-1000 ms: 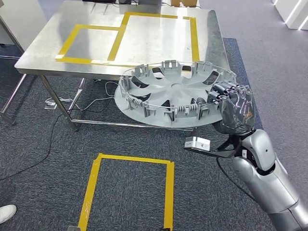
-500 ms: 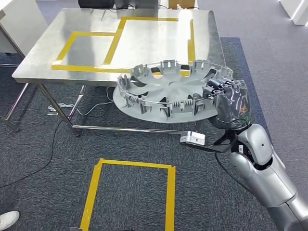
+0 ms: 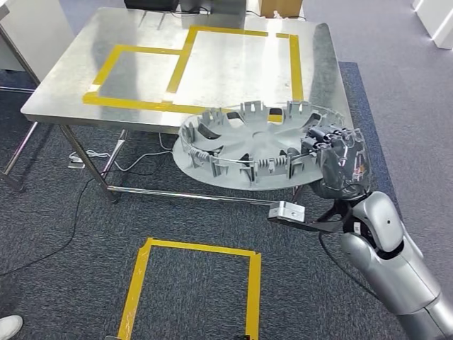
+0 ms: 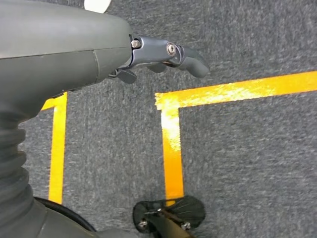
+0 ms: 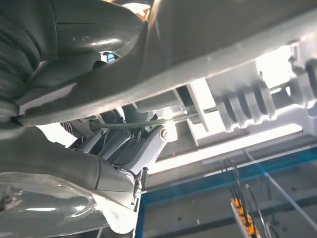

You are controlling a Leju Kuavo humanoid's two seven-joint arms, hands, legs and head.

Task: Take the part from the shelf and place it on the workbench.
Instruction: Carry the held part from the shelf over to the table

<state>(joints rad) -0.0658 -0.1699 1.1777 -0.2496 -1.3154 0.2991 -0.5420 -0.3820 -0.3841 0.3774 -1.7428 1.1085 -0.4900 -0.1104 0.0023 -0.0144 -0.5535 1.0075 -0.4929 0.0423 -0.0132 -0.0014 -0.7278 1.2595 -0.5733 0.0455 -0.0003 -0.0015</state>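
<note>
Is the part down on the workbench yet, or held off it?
Held off it: the right hand grips the part by its rim, mostly before the workbench edge.

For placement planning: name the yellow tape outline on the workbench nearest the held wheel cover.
The larger right-hand tape rectangle; the wheel cover in the right hand overlaps its near edge.

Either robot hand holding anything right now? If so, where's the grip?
The right robot hand grips the round grey plastic wheel cover by its rim, on the edge nearest the robot's right. The left robot hand holds nothing.
</note>
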